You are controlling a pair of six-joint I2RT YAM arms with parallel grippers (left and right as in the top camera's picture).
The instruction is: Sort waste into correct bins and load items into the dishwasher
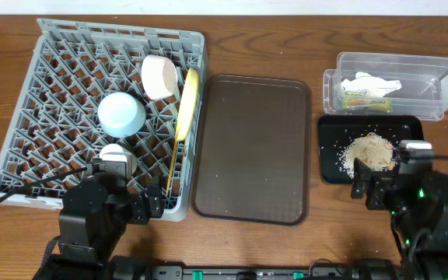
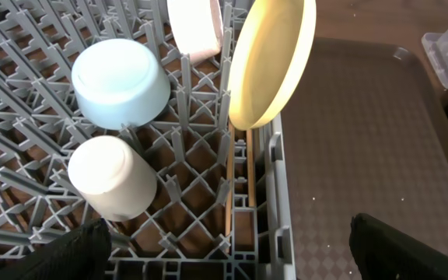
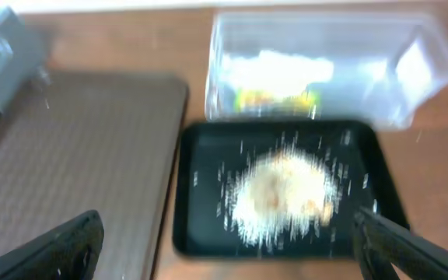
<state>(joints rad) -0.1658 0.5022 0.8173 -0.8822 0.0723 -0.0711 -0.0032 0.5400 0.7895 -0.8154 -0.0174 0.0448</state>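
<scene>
The grey dish rack (image 1: pixel 53 70) holds the light blue bowl (image 1: pixel 121 113), cream-white bowl (image 1: pixel 159 76), small white cup (image 1: pixel 117 158), upright yellow plate (image 1: pixel 187 103) and the chopsticks (image 2: pixel 239 179) along its right edge. The clear tub (image 1: pixel 442 82) holds the white napkin (image 1: pixel 372 83) and the green-orange scrap (image 1: pixel 368 102). The black tray (image 1: pixel 333 128) holds the heap of grains (image 1: pixel 370 150). My left gripper (image 2: pixel 228 253) is open and empty over the rack's near right corner. My right gripper (image 3: pixel 228 245) is open and empty at the black tray's near edge.
The dark brown serving tray (image 1: pixel 253 148) lies between the rack and the bins. It also shows in the left wrist view (image 2: pixel 364 132) and the right wrist view (image 3: pixel 76 148). The wooden table (image 1: pixel 286 47) surrounds everything.
</scene>
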